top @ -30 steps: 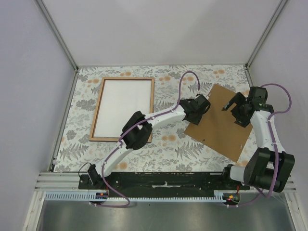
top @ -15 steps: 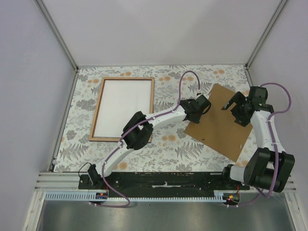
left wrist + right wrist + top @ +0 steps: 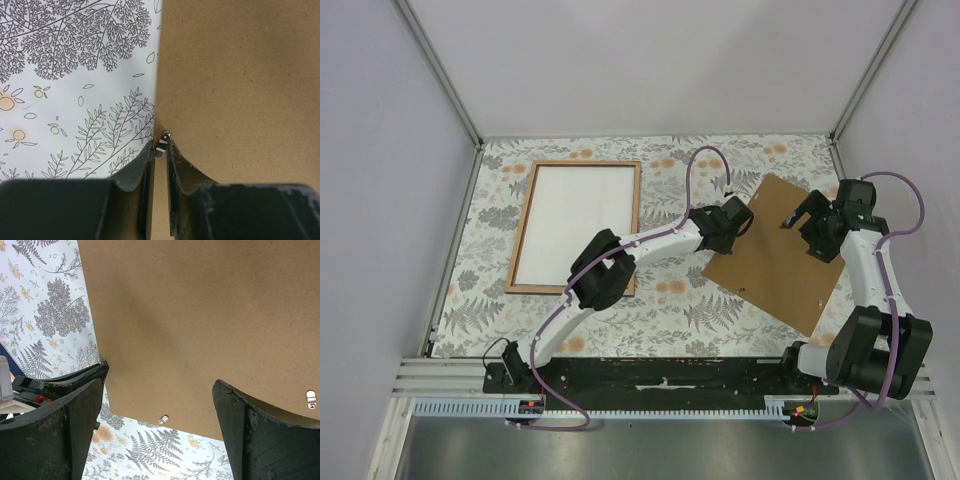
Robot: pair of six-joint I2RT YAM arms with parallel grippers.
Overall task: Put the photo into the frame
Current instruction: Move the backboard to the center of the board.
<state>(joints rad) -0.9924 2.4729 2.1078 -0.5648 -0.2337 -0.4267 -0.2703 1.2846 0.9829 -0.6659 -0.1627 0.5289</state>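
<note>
The photo (image 3: 578,222) is seen as a white sheet lying flat inside the frame (image 3: 586,163), plain back upward, well to the left of the left pincer (image 3: 160,147) and touched by neither arm. It is judged to be seated face down already, so that the picture shows through the front once the frame is closed.

Attention is therefore given to the brown board (image 3: 775,265), which lies flat on the patterned cloth (image 3: 670,300) beneath both pincers. The left pincer is set at the board's edge nearest the frame, its fingers drawn almost together on a small metal tab (image 3: 160,151) that sits there. The tab is probably chosen because a flat board offers no other purchase for lifting.

The right pincer (image 3: 160,377) is held spread wide above the board's far side, clamped on nothing, with bare board between its fingers. It is judged to be waiting to steady or receive the raised edge. The board may slide on the cloth if pulled sideways.
</note>
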